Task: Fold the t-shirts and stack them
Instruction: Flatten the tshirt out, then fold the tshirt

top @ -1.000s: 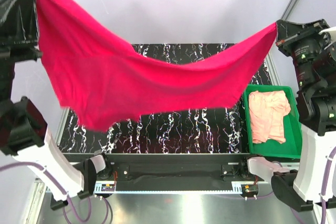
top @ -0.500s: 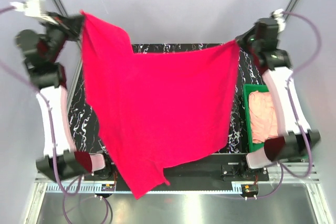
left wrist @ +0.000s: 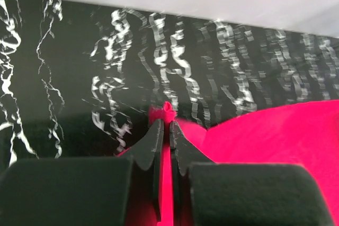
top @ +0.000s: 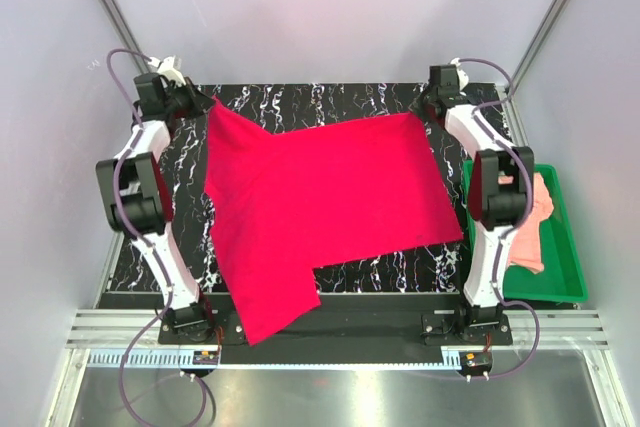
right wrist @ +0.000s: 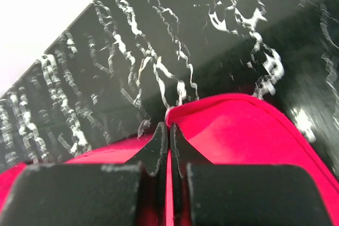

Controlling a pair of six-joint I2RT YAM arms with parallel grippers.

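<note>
The crimson t-shirt (top: 330,197) lies spread on the desk (top: 340,95), just left of the green tray (top: 572,272). The salmon-pink t-shirt (top: 538,222) sits crumpled inside that tray. The left pincer (left wrist: 165,125) is pressed together on a small nub of red cloth at the corner farthest from the tray. The right pincer (right wrist: 168,128) is pinching the hem at the corner nearest the tray's far end.

This looks like the lay-flat step before the first fold. To do it well, I would draw the two corners apart, away from and toward the tray, until the far hem runs straight, because it sags between them now. Both corners should then be lowered to touch the desk before the pincers let go, so nothing springs back. The lobe of the shirt farthest from the tray droops over the near edge of the desk and should be pulled back on before creasing. The fabric is likely limp and clingy, so slow releases should help.
</note>
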